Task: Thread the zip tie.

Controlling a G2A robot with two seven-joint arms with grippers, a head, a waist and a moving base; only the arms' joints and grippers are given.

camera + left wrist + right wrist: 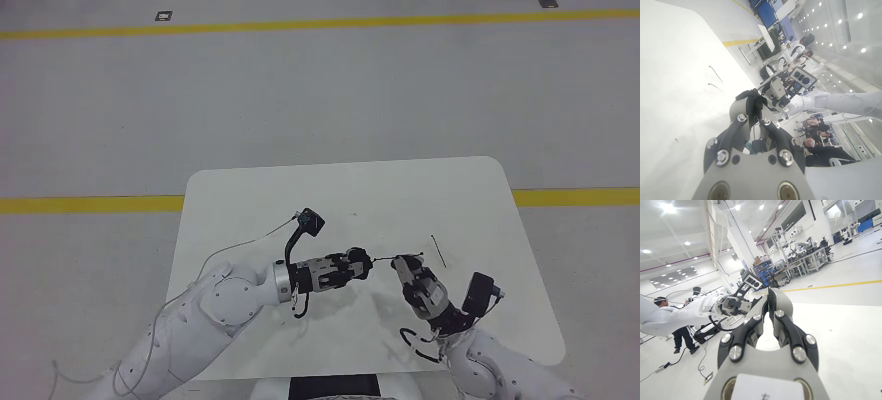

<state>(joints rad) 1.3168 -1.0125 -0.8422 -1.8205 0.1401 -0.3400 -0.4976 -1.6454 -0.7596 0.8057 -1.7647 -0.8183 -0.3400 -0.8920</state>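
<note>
- The zip tie (385, 259) is a thin black strand held off the desk (300, 200), stretched in the short gap between the two pincers near the middle of the desk.
- The right pincer (769, 298) has its two ribbed fingers pressed flat together, clamped on the tie. From its own wrist camera, a slender length of the strand pokes out past the fingertips and curves slightly at the free end.
- The left pincer (362, 264) faces the right one tip to tip, the two just beside each other but not touching. Its fingers are drawn together on the tie's other end (the dark fingertips hide the exact contact from its own wrist camera).
- From above, the strand runs nearly level from one set of fingertips to the other, so the tie lies directly between the pincers rather than beside either one.
- A spare zip tie (437, 251) lies flat on the desk, beyond the right pincer and apart from it.
</note>
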